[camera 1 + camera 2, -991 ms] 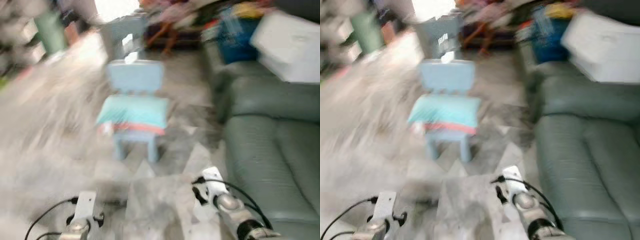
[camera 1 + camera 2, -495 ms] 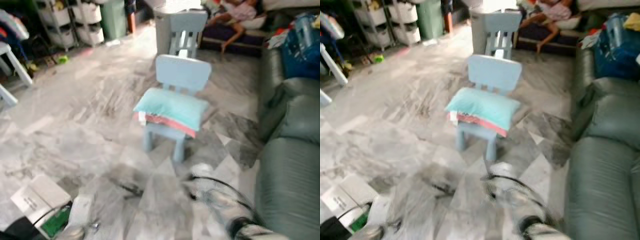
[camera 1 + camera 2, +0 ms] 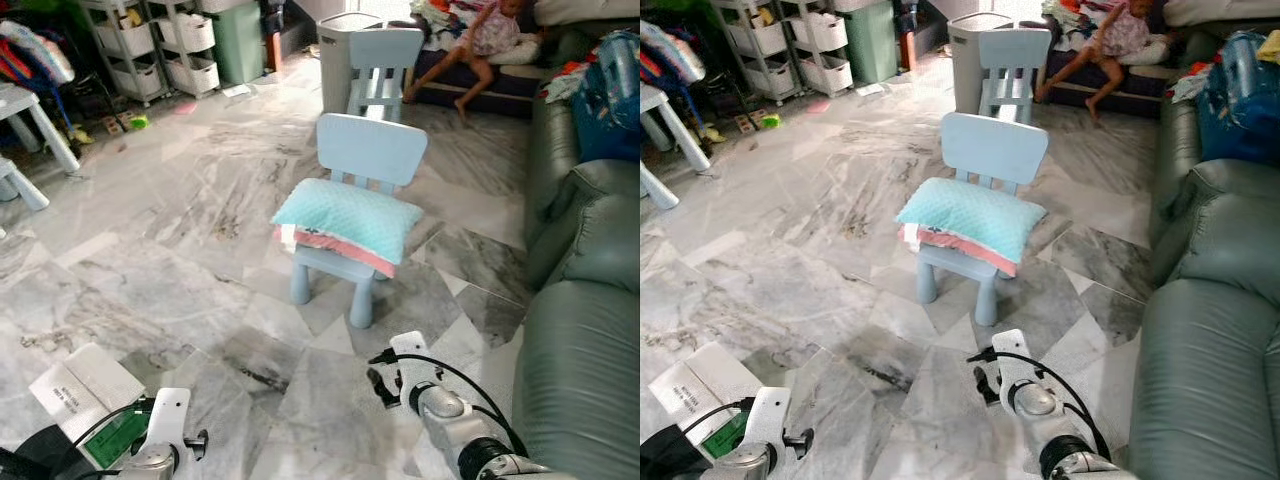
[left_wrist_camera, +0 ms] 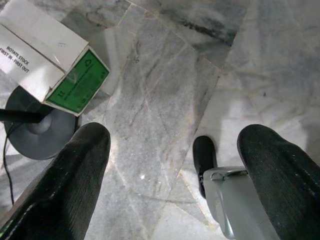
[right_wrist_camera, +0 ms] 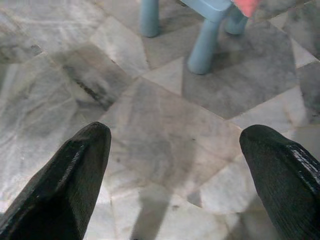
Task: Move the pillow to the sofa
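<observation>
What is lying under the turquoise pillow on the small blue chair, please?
Under the turquoise pillow a pink layer shows along its front edge, resting on the blue chair. The pillow hides the rest of it, and most of the seat.

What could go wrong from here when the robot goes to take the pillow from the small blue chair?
1. The pillow hangs over the seat edges of the light chair; a push could probably tip the chair or drop the pillow on the floor.
2. A cardboard box lies near the left gripper; a step could hit it.
3. The right gripper, jaws open, is low, far from the pillow.
</observation>
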Motion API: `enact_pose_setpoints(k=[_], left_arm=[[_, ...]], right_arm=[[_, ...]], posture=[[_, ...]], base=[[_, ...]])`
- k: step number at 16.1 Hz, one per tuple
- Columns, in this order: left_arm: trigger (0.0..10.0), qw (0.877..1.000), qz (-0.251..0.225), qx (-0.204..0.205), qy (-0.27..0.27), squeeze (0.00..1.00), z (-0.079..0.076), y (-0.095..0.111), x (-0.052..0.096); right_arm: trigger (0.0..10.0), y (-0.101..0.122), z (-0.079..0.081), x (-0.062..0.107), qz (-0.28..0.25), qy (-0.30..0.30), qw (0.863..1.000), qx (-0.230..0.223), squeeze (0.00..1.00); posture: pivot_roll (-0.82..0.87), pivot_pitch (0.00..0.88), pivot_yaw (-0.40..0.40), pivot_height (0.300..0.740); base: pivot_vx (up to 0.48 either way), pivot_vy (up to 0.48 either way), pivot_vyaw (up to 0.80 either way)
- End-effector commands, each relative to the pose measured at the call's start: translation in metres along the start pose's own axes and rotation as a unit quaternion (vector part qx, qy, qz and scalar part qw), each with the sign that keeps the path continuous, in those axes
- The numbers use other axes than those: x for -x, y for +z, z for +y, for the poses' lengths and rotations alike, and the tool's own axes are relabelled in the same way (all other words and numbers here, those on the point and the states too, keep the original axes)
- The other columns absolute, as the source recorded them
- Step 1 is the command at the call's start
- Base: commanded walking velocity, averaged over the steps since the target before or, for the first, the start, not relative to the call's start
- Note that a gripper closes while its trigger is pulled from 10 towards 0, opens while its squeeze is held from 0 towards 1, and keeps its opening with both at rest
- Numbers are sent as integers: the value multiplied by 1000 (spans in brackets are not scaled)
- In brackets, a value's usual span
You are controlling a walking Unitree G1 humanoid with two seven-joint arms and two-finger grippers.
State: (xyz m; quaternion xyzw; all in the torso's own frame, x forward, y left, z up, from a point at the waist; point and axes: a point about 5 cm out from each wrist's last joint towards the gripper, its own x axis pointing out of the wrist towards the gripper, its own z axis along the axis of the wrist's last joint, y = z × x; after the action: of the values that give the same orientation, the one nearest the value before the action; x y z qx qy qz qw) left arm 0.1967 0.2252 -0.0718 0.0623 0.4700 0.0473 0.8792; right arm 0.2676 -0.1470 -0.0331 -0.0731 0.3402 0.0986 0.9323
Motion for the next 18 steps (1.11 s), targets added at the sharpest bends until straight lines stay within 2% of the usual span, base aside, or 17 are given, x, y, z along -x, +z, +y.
enact_pose_setpoints(k=[1, 3, 5, 7, 8, 10, 11, 14, 15, 17, 18], left_arm=[[10000, 1000, -4, 4, 1, 0, 4, 2, 0], [10000, 1000, -2, 11, -5, 0, 4, 1, 0], [10000, 1000, 1, 23, -11, 0, 2, -1, 0], [10000, 1000, 4, 17, -12, 0, 2, -2, 0], [10000, 1000, 4, 19, -13, 0, 2, -2, 0], [10000, 1000, 2, 20, -14, 0, 3, -1, 0], [10000, 1000, 1, 22, -12, 0, 6, 0, 0], [10000, 1000, 0, 18, -8, 0, 14, 1, 1], [10000, 1000, -1, 16, -2, 0, 18, 2, 1], [10000, 1000, -6, 30, -3, 0, 16, 5, 1], [10000, 999, -12, 41, -10, 0, 10, 9, 0]], right_arm=[[10000, -6, -11, 2, 11, -26, 999, -24, 0], [10000, -29, -24, 10, 49, -55, 997, -31, 0], [10000, -55, -37, 21, 87, -66, 994, 4, 0], [10000, -70, -44, 28, 113, -67, 991, 31, 0], [10000, -73, -46, 30, 116, -61, 990, 46, 0], [10000, -71, -48, 30, 112, -58, 991, 49, 0], [10000, -63, -52, 28, 101, -53, 992, 53, 0], [10000, -52, -58, 25, 96, -52, 991, 73, 0], [10000, -46, -58, 23, 94, -54, 991, 78, 0], [10000, -44, -52, 20, 89, -58, 993, 56, 0], [10000, -49, -44, 20, 91, -64, 994, 24, 0]], posture=[[-95, 0, 2, 740], [-90, 0, 3, 740], [-94, 0, -2, 740], [-115, 0, -26, 740], [-120, 0, -38, 740], [-121, 0, -54, 740], [-141, 0, -56, 740], [-153, 0, -41, 740], [-142, 0, -13, 740], [-125, 0, 23, 740], [-105, 0, 27, 740]], base=[[0, 0, 0], [0, 0, 0], [0, 0, 0], [0, 0, 0], [0, 0, 0], [0, 0, 0], [0, 0, 0], [0, 0, 0], [0, 0, 0], [0, 0, 0], [0, 0, 0]])
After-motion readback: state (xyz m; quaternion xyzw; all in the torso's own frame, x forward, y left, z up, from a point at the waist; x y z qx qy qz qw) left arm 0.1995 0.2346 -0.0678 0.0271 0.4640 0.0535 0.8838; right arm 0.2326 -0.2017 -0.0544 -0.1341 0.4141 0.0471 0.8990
